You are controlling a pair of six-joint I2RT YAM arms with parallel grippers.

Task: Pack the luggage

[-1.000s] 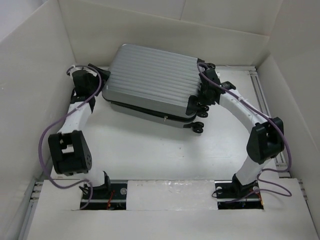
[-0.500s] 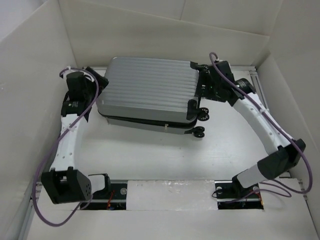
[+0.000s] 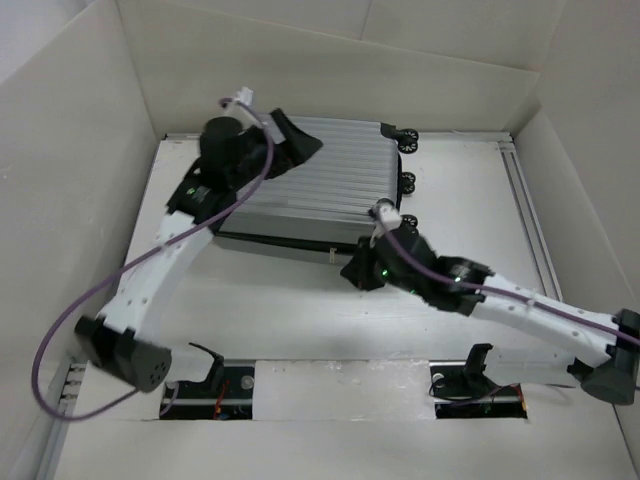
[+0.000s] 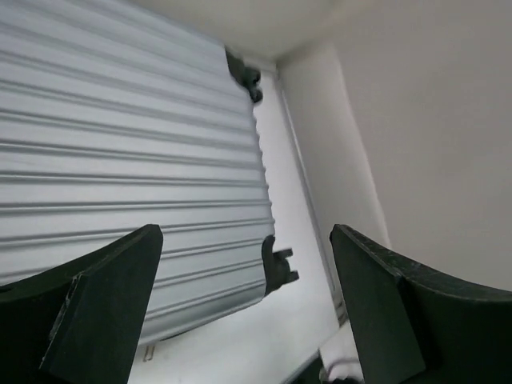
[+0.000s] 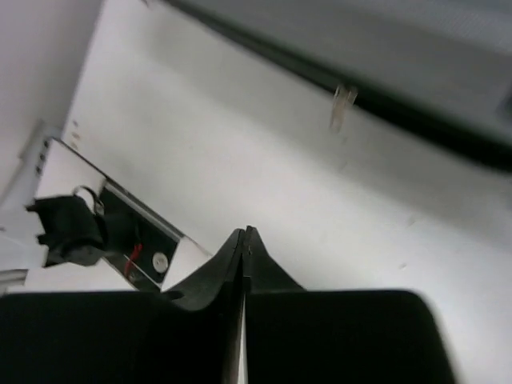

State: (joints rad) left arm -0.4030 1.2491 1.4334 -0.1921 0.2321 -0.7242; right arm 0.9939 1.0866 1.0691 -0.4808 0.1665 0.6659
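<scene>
The luggage (image 3: pixel 320 180), a ribbed silver-grey hard-shell suitcase, lies flat at the back of the table with its black wheels (image 3: pixel 405 180) on the right. My left gripper (image 3: pixel 300 140) hovers open over its top. In the left wrist view the ribbed shell (image 4: pixel 128 160) and two wheels (image 4: pixel 276 264) show between the spread fingers of that gripper (image 4: pixel 246 240). My right gripper (image 3: pixel 352 272) is shut on nothing, well above the table just in front of the case. The right wrist view has that gripper (image 5: pixel 244 232) below the dark seam (image 5: pixel 384 80) and a zipper pull (image 5: pixel 342 104).
White walls enclose the table on three sides. A rail (image 3: pixel 525 210) runs along the right side. The arm bases (image 3: pixel 215 380) sit in slots at the near edge, and the left base (image 5: pixel 68 228) shows in the right wrist view.
The luggage has turned straighter to the far wall. My left arm rose from its left side to above its top. My right arm swung from the wheel end to the front edge.
</scene>
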